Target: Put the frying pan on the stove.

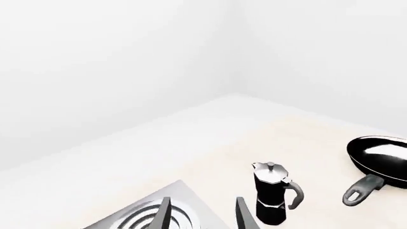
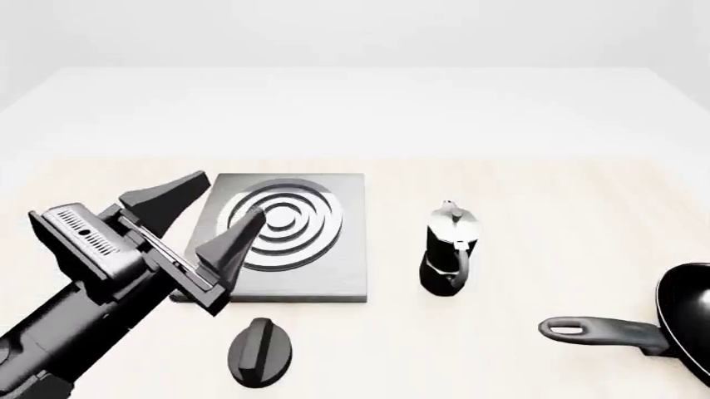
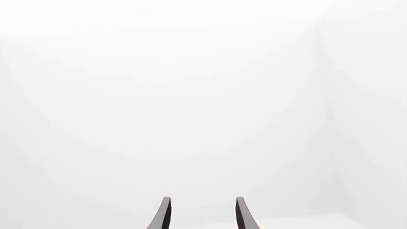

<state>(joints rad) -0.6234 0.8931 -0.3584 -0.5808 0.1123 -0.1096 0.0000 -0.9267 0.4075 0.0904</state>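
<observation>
The frying pan (image 2: 679, 320) lies at the table's right edge, partly cut off, its dark handle (image 2: 599, 331) pointing left. The left wrist view also shows the frying pan (image 1: 381, 160). The stove (image 2: 338, 274) sits flat at centre left, its silver rings bare, and the stove (image 1: 140, 214) shows again low in the left wrist view. My left gripper (image 2: 228, 199) hovers open over the stove's left side, holding nothing; its fingers frame the left gripper (image 1: 203, 205) view. My right gripper (image 3: 202, 205) is open, empty and facing a white wall; the front view does not show it.
A black-and-silver moka pot (image 2: 450, 249) stands upright between the stove and the pan, also visible as the moka pot (image 1: 272, 193). A black oval knob (image 2: 261, 351) lies in front of the stove. The pale table (image 2: 533, 183) stretches back to white walls.
</observation>
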